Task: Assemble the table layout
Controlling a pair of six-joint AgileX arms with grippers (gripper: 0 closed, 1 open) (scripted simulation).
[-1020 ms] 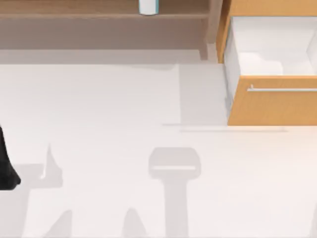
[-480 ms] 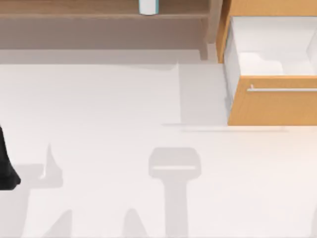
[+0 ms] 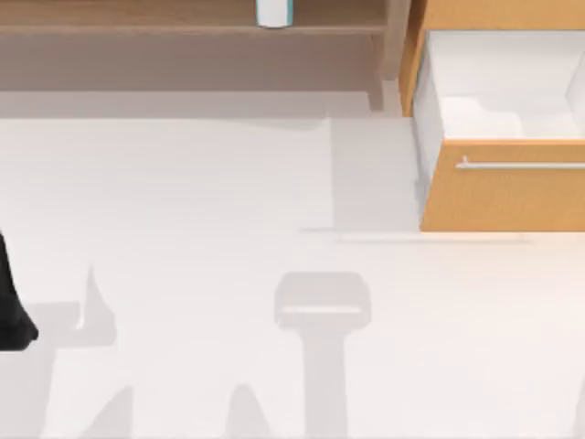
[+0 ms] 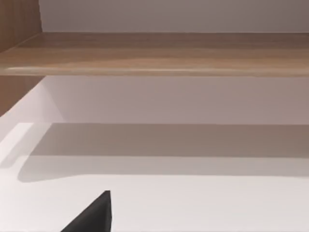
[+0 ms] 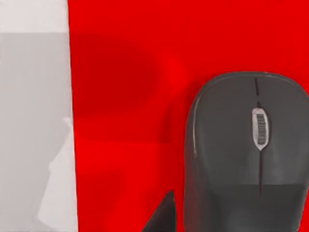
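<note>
No change; drawer [image 3: 498, 110] open.

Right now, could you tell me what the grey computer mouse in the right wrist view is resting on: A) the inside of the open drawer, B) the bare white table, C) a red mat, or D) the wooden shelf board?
C: the grey mouse lies on a red mat, whose straight edge meets the white table beside it.
</note>
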